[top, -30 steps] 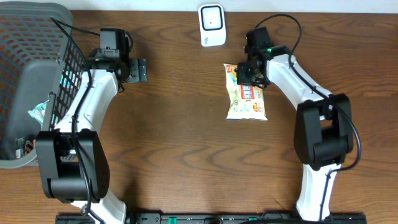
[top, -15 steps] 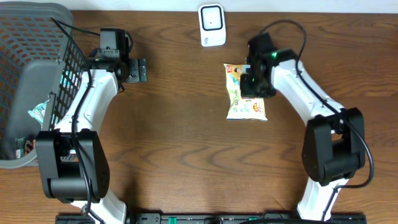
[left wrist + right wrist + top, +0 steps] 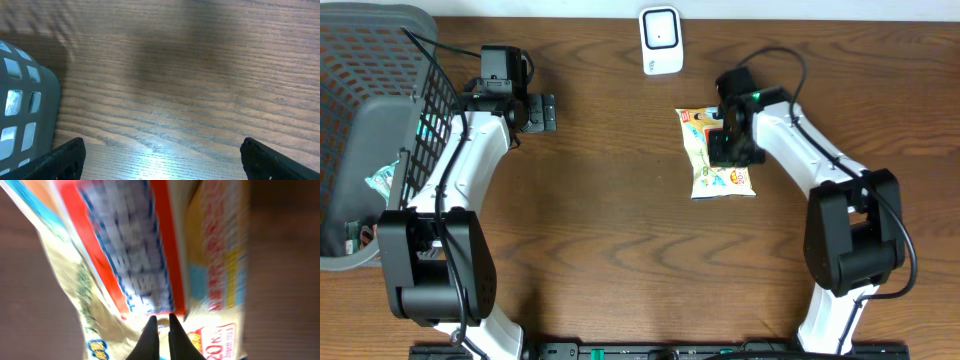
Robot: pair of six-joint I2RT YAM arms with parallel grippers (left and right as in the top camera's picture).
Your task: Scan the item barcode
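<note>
Snack packet (image 3: pixel 718 180) apart from scanner (image 3: pixel 661 40) | right gripper (image 3: pixel 161 322) closed atop | left gripper (image 3: pixel 162 155) spread

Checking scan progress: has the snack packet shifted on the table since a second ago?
Yes. In the overhead view, the snack packet has slid slightly farther from the white scanner and turned a little.

The middle and near parts of the worktop (image 3: pixel 620 260) lie bare, leaving broad room for either arm to pass. On the left the basket (image 3: pixel 365 60) closes off that edge, its mesh side just beside the left arm (image 3: pixel 470 160). At the far edge stands the scanner (image 3: pixel 661 40), with a strip of bare wood between it and the snack packet (image 3: pixel 720 182), whose right side the right arm (image 3: pixel 800 142) covers.
</note>
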